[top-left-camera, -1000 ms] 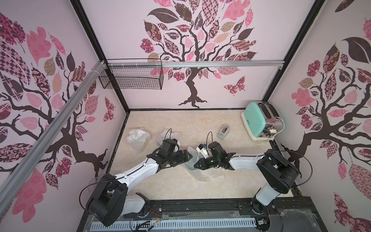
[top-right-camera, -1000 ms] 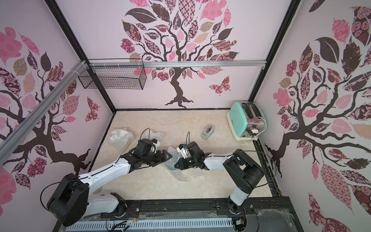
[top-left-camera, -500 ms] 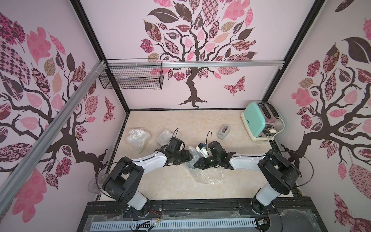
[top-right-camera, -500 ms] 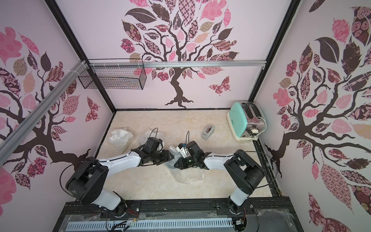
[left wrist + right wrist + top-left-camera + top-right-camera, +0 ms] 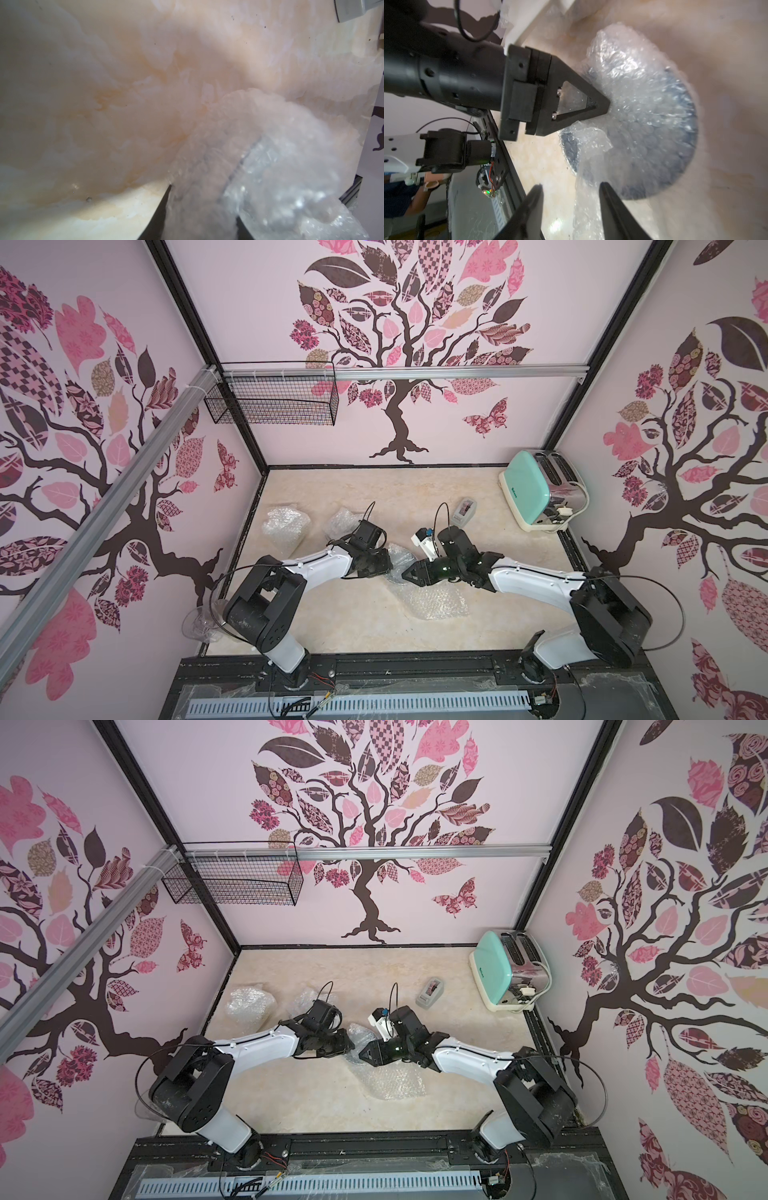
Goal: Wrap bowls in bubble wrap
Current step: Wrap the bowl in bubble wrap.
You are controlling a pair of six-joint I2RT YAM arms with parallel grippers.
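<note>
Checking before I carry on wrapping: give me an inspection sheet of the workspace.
Surface: beige marbled tabletop, no damage seen.
Job's things: blue bowl under bubble wrap, mid-table; two wrapped bundles far left.
Clutter: tape dispenser, toaster.
Tools: left tool tip on the wrap, grip unclear; right tool open.
Cables: black cable loops over both wrists.
Surroundings: wire basket, tree-patterned walls.

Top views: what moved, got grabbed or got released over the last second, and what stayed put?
The white left arm swung its elbow forward, nudging the left gripper closer to the blue-and-white round ceramic bowl; its fingers closed in around the clear bubble wrap sheet. The right gripper opened, apparently letting that wrap go. The bowl, two bubble-wrap bundles, small grey dispenser and mint-green toaster stayed put.
</note>
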